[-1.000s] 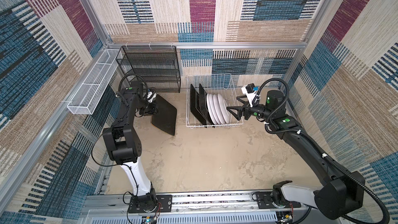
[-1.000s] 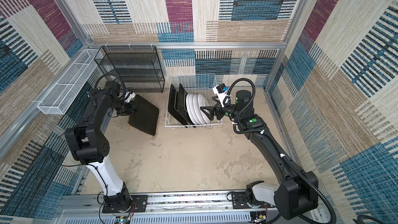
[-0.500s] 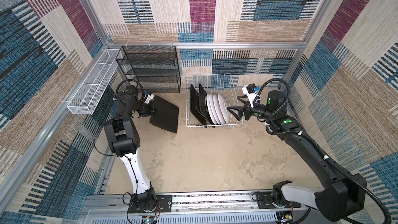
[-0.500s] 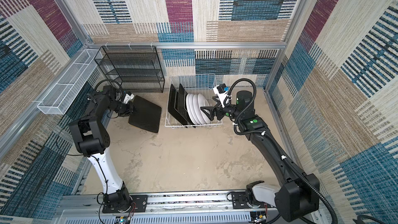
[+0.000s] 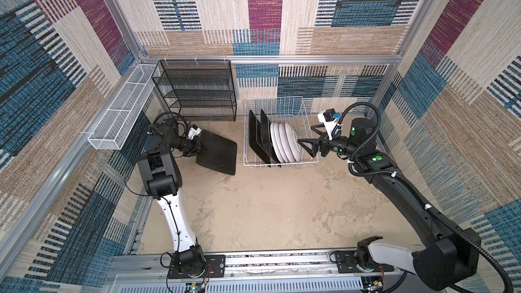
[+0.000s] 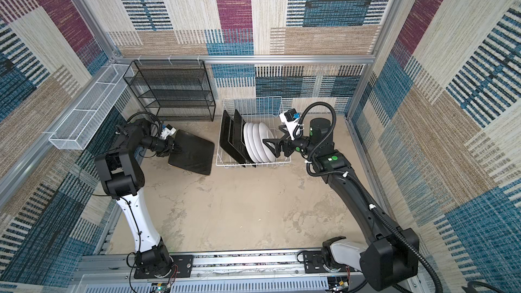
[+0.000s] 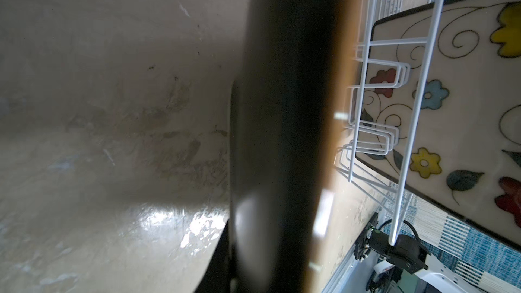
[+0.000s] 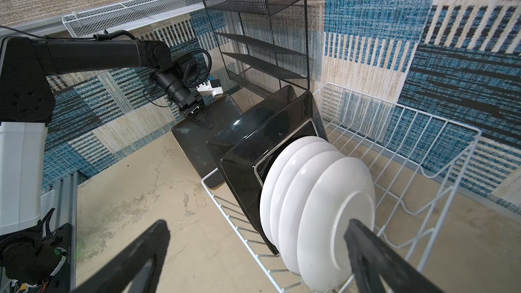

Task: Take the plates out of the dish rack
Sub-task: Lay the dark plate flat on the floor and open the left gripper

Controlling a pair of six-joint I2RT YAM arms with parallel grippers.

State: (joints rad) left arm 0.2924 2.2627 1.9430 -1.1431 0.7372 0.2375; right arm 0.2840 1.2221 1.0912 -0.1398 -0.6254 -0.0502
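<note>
The dish rack point(image 5: 282, 165) is carrying two square plates point(image 5: 258, 136) and four round white plates point(image 5: 284, 142) upright in its tines; just left of it I am holding a third square plate point(image 5: 218, 152), tilted, black back up. My left gripper point(image 5: 200, 146) is pinching its rim; my right gripper point(image 5: 305, 133) is hanging at the rack's right side, spread wide and gripping nothing.
</note>
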